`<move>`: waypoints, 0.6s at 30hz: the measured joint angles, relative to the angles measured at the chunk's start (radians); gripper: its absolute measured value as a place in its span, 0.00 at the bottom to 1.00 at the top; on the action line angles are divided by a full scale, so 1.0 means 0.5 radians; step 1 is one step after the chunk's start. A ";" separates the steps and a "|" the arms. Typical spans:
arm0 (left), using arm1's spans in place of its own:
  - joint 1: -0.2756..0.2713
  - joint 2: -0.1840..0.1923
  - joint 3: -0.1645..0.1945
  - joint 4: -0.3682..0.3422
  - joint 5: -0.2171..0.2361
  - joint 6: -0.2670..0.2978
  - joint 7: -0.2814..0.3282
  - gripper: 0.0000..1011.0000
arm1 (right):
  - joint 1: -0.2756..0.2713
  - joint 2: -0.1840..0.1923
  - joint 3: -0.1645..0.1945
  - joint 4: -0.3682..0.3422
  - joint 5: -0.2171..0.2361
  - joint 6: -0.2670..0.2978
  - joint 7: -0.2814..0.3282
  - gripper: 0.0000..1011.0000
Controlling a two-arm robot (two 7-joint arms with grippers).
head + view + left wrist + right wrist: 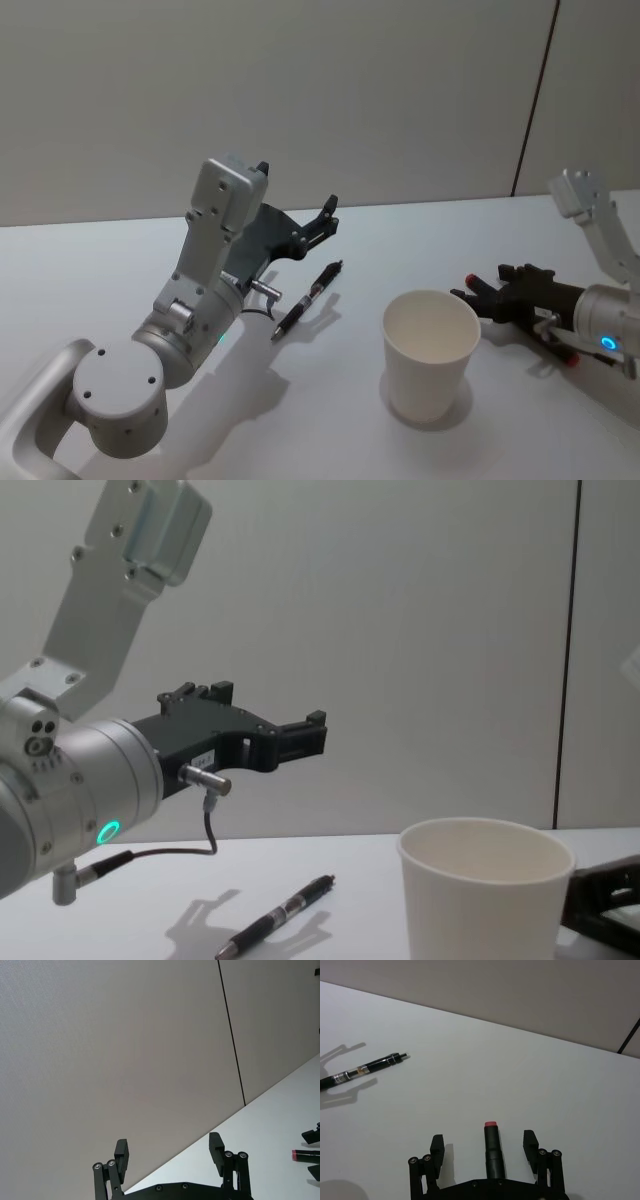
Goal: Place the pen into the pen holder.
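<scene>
Left gripper (pixel 316 734) lifted, spread — right gripper (pixel 469 285) low

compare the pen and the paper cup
The pen is slim and black; the pen holder is wide and white. The pen lies flat; the pen holder stands upright. Both sit on the table, ungrasped: left pincer open, raised near the pen; right pincer low beside the pen holder.

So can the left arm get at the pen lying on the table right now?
Probably yes. The left gripper hangs open above the pen, which lies flat on the table with nothing over it. The cup and the right gripper sit off to the side.
</scene>
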 joint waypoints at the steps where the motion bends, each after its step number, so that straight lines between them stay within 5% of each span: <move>1: 0.000 0.000 0.000 0.000 0.000 0.000 0.000 0.99 | -0.003 0.001 0.000 -0.001 0.002 0.002 -0.002 0.99; 12: 0.000 0.000 0.000 0.000 0.000 0.000 0.000 0.99 | -0.030 0.010 -0.004 -0.017 0.025 0.016 -0.021 0.99; 18: 0.000 0.000 0.000 0.000 0.000 0.000 0.000 0.99 | -0.037 0.012 -0.005 -0.021 0.031 0.019 -0.027 0.87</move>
